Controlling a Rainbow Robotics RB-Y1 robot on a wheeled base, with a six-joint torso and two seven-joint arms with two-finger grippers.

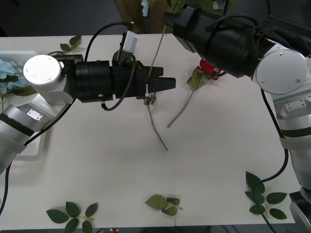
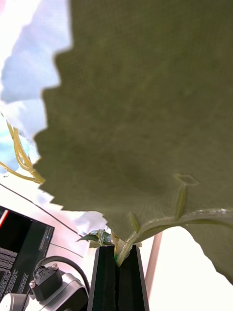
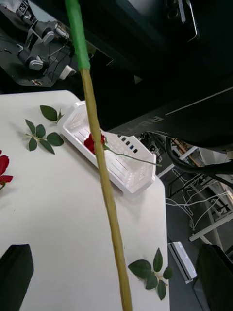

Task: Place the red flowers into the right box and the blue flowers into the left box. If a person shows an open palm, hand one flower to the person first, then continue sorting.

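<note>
My right gripper (image 1: 167, 20) is at the table's far middle, raised and shut on the stem of a blue flower (image 2: 29, 63); its black fingers (image 2: 104, 272) clamp the stem below a broad leaf (image 2: 145, 112). The long tan stem (image 1: 156, 51) slants down to my left gripper (image 1: 163, 83), which reaches across the table's middle. Its fingers (image 3: 17, 267) are open, one on each side of the stem (image 3: 104, 189). A red flower (image 1: 209, 68) lies on the table under the right arm. The left box (image 1: 22, 54) holds blue flowers (image 1: 7, 68). The right box (image 3: 141, 182) holds a red flower (image 3: 90, 143).
A loose green stem (image 1: 156, 127) lies on the table below the left gripper. Leaf sprigs lie near the front edge (image 1: 73, 213), (image 1: 165, 203), at the front right (image 1: 262, 194) and at the far left (image 1: 73, 43).
</note>
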